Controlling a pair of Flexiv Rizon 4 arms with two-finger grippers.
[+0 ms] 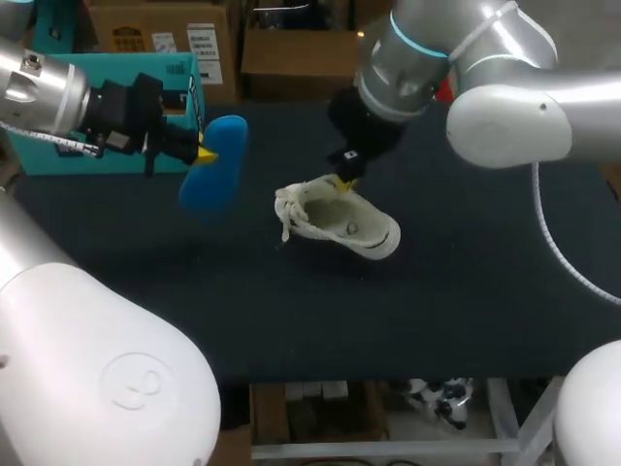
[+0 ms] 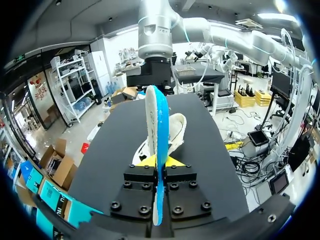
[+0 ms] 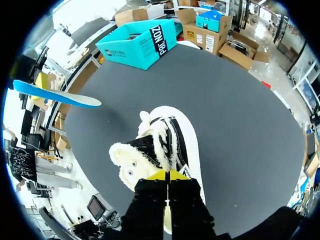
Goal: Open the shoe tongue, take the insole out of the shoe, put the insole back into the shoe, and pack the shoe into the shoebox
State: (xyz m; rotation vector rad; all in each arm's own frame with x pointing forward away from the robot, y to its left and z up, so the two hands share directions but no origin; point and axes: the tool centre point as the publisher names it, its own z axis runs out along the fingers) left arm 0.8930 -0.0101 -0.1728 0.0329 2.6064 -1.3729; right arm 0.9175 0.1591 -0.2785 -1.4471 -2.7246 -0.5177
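Note:
My left gripper (image 1: pixel 202 150) is shut on a blue insole (image 1: pixel 215 163) and holds it in the air, left of the shoe. In the left wrist view the insole (image 2: pixel 157 120) stands edge-on between the yellow fingertips of that gripper (image 2: pixel 159 161). The white shoe (image 1: pixel 342 225) is held up over the dark table with its laces trailing to the left. My right gripper (image 1: pixel 343 181) is shut on the far rim of the shoe's opening. The right wrist view shows its tips (image 3: pixel 169 175) pinched on the shoe (image 3: pixel 165 142), which has a fluffy lining. A teal shoebox (image 1: pixel 58 155) sits at the back left, partly hidden by my left arm.
In the right wrist view the open shoebox (image 3: pixel 140 42) stands beyond the shoe near the table's far edge, and the insole (image 3: pixel 55 94) hovers beside it. The dark table top (image 1: pixel 466 291) stretches bare in front of the shoe and to its right.

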